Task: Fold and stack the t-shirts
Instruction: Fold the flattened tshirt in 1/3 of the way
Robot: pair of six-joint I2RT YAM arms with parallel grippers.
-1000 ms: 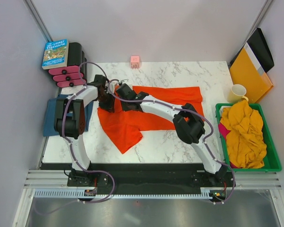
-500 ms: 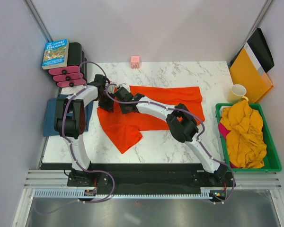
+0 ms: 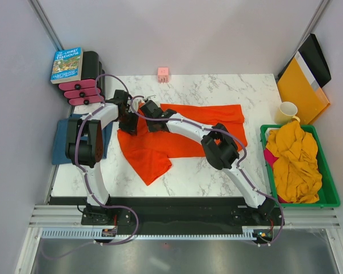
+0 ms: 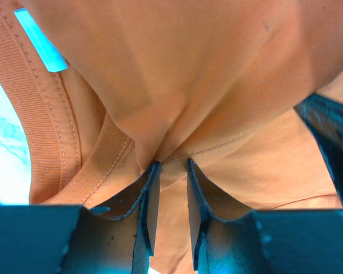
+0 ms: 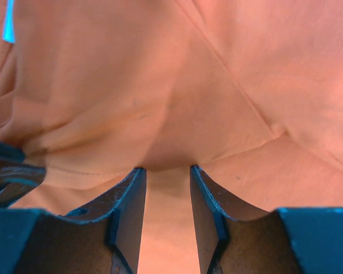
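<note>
Our left end effector [image 4: 171,165] stands narrow, its tips pinching a fold of the orange shirt [image 3: 200,123] just beside the ribbed collar [image 4: 43,120]. Our right end effector [image 5: 166,168] stands wider, with a plain gap between its fingers. Its tips rest against the orange cloth, and nothing is bunched between them. From above, we see both end effectors just beside each other at the shirt's 10 o'clock corner. The shirt lies mid-table [image 3: 217,91], spread flat toward 3 o'clock, with a rumpled flap reaching toward 7 o'clock. A teal shirt [image 3: 58,140] lies at the table's 9 o'clock edge, partly under the left arm. At 3 o'clock a green bin [image 3: 326,171] holds a crumpled yellow shirt [image 3: 297,160] over a pink shirt [image 3: 268,157].
</note>
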